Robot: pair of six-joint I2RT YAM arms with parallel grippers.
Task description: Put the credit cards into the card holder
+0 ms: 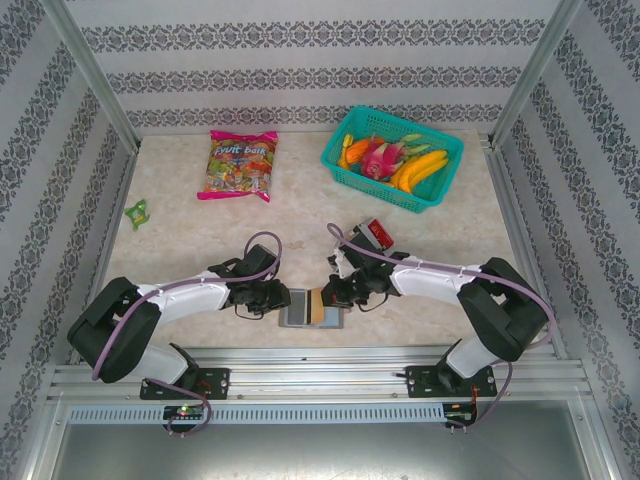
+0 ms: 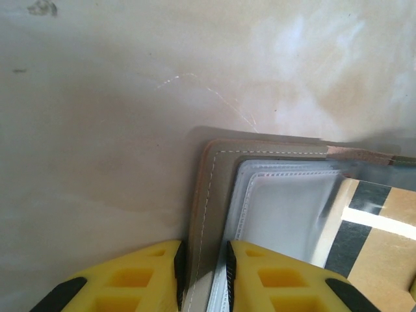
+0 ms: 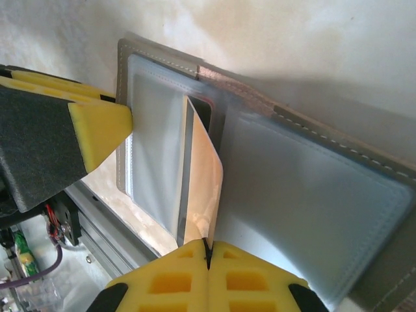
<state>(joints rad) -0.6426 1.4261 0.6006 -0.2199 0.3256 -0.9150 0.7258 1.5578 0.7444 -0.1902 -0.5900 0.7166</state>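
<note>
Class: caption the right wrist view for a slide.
Right claw holds a tan card at the open card holder; left claw is at its edge.

card holder [image 1: 300, 310] nearest, a card [image 3: 203, 182] in it; credit cards [image 1: 376, 235] behind

card holder [image 1: 298, 310] open flat at table [image 1: 180, 250] near edge, centre; left gripper [image 1: 283, 297] at its left side; right gripper [image 1: 332, 292] at tan card [image 1: 317, 306] over it; credit cards [image 1: 375, 235] just behind right arm; fruit basket [image 1: 392, 157] far-right corner; candy bag [image 1: 240, 165] far-left
</note>
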